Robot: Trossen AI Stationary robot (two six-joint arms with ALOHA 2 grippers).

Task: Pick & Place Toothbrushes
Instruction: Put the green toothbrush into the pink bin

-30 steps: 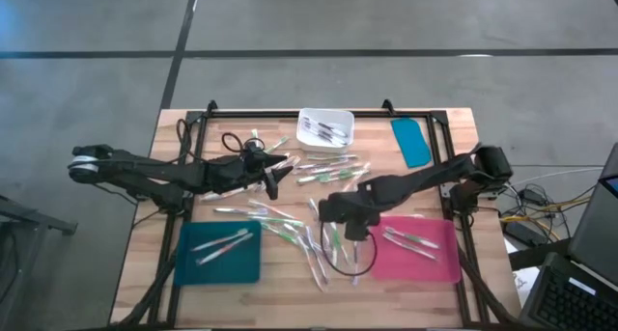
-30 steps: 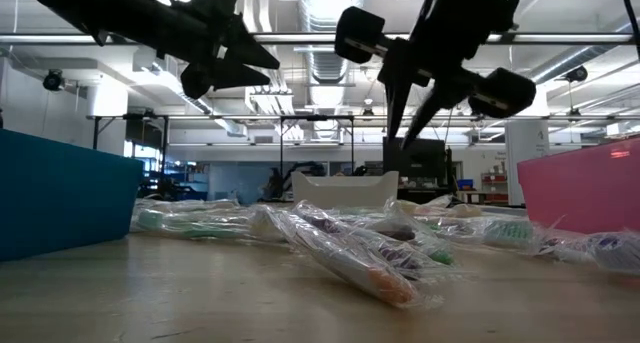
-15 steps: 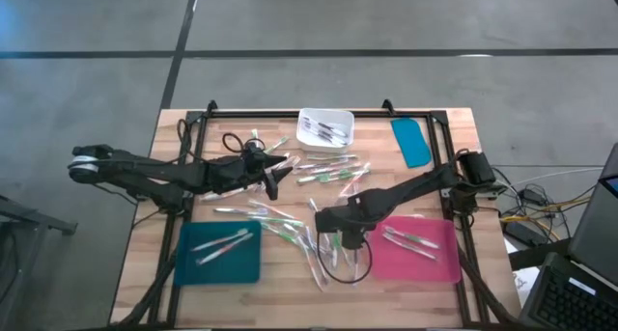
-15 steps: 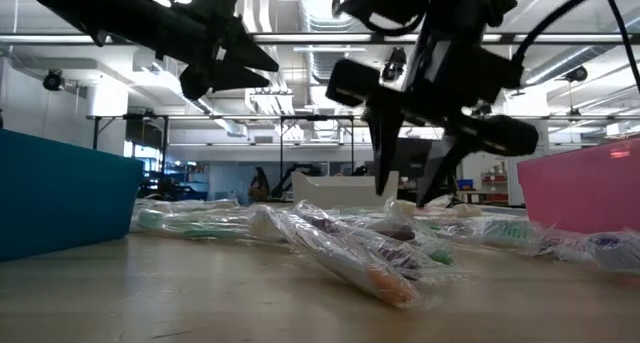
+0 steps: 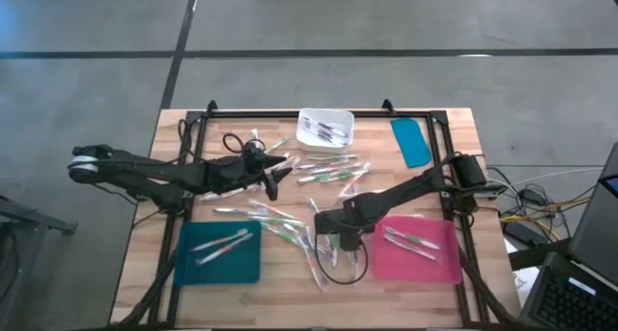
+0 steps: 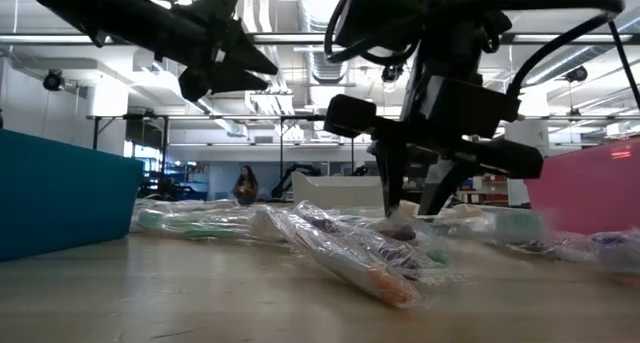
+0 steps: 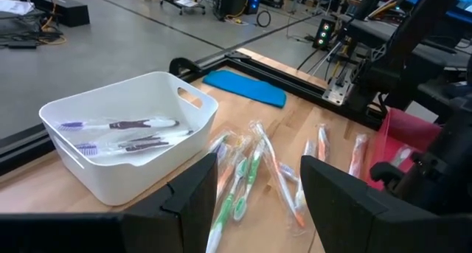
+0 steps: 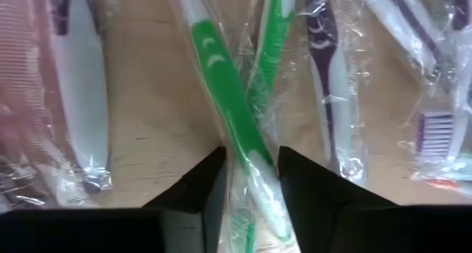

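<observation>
In the white bin [image 7: 110, 146], several wrapped toothbrushes [image 7: 122, 125] lie side by side.

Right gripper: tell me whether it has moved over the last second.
Yes. In the low view the right gripper has dropped from high above the white bin to the wrapped toothbrushes. In the high view it stayed almost in place, left of the pink tray.

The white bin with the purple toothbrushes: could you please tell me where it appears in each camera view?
High view: the white bin sits at the table's far edge, centre.
Low view: its pale wall shows far back, centre, partly behind the right arm.
Left wrist view: it fills the left side, close up.
Right wrist view: not in it.
Shared landmark: the flat blue tray lying beside it.
</observation>
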